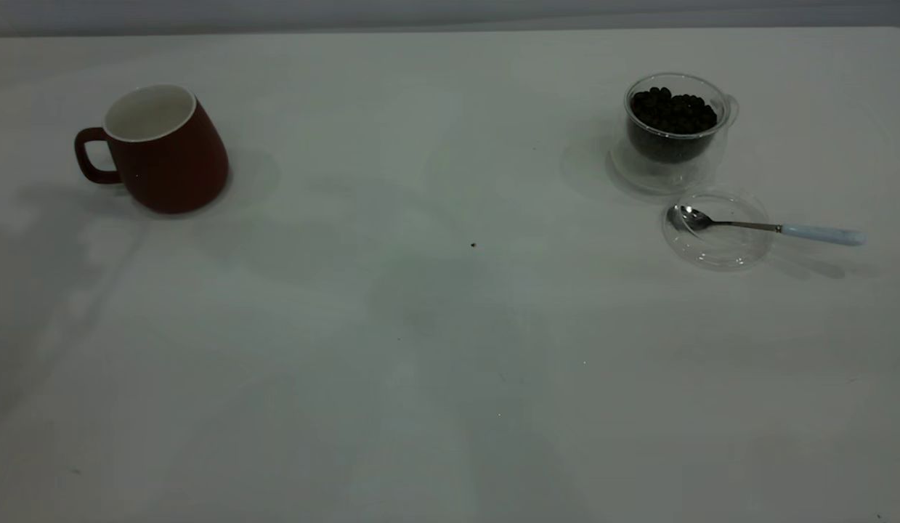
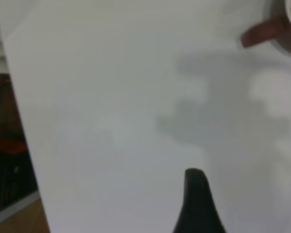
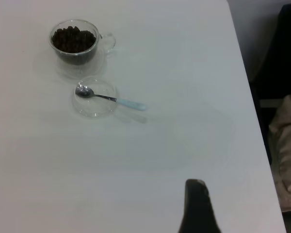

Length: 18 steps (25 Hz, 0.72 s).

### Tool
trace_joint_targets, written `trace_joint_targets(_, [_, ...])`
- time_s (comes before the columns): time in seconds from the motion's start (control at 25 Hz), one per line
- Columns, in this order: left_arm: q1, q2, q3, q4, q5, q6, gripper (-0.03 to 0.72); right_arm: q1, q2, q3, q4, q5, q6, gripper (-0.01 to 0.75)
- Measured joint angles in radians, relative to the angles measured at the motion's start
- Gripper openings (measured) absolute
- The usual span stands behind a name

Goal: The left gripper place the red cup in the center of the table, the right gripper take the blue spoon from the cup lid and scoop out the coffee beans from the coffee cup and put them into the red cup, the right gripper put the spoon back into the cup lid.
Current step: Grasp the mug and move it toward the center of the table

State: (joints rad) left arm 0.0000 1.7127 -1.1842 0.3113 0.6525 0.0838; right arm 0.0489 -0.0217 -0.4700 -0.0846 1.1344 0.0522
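Mug (image 1: 170,156): far from lid (image 1: 717,231), upright on counter (image 1: 420,363).
Spoon (image 1: 769,227): bowl in lid, beside bean cup (image 1: 673,123).
Left tool (image 2: 196,204): near mug; spread unclear.
Right tool (image 3: 198,208): apart from spoon; spread unclear.

Looks like a lab or test room: bare white table (image 1: 435,349), plain grey wall behind its far edge.

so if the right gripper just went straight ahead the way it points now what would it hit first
Probably bare table first. The right gripper's finger points roughly past the blue spoon and cup lid, which lie off to one side; depth is unclear.
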Motion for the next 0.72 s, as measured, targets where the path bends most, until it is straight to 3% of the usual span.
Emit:
trace_joint_targets(0.32, [0.0,0.356,-0.263,0.028,0.049,0.083,0.586,0.0,0.0,0.0,0.0,0.0,0.0,0.55])
trace_joint_targets(0.72, [0.0,0.458,-0.288,0.075,-0.024,0.256,0.586,0.0,0.0,0.0,0.0,0.0,0.0,0.55])
